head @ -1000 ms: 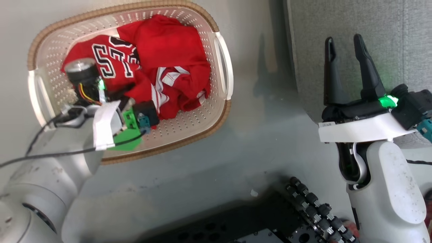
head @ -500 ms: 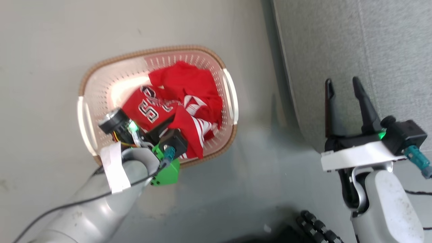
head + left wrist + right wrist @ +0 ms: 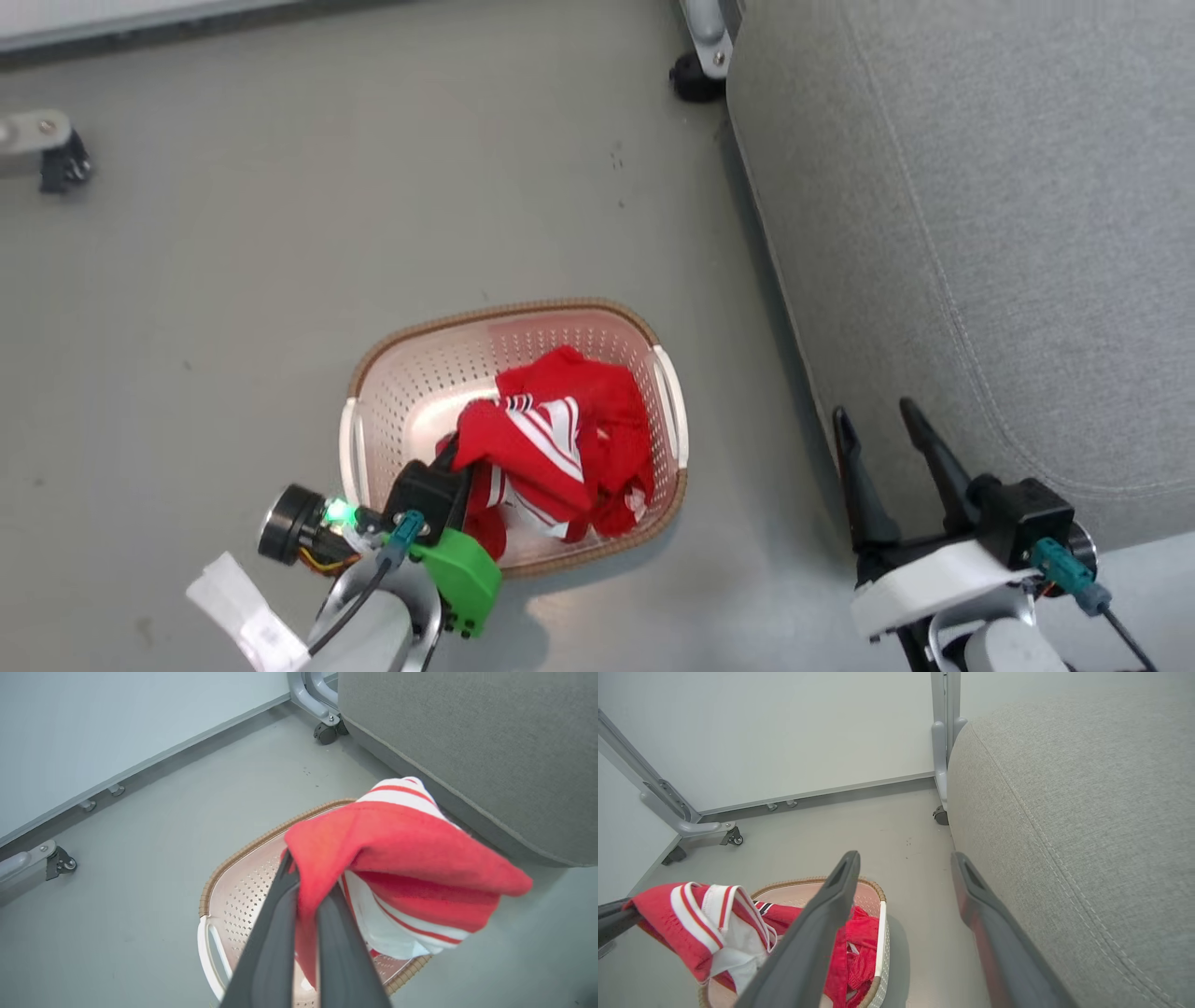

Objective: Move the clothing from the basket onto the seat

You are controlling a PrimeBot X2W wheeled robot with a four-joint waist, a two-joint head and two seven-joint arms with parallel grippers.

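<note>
1. Head view: my left claw (image 3: 455,464) reaches over the near end of the basket (image 3: 504,311). Its fingertips vanish under a striped garment (image 3: 527,448), red w/ white stripes, so the grip is hidden here.
2. Left wrist view settles it: both fingers (image 3: 275,933) are pressed together, pinching a fold of that garment. The rest droops rightward above the basket, w/ the seat (image 3: 467,742) behind.
3. Right wrist view gives a side look: the garment is raised over the basket. Can't tell if its lowest fold clears the rim. A red heap (image 3: 859,942) lies inside, at the end nearest the seat.
4. My right claw (image 3: 874,413) is spread wide w/ nothing btwn the fingers. It hovers over the floor (image 3: 280,261) just beside the seat's edge, pointing up the head view.
5. The basket sits on the floor, near the seat but apart.
6. My left forearm rises from the head view's bottom edge, angled twd the basket.
</note>
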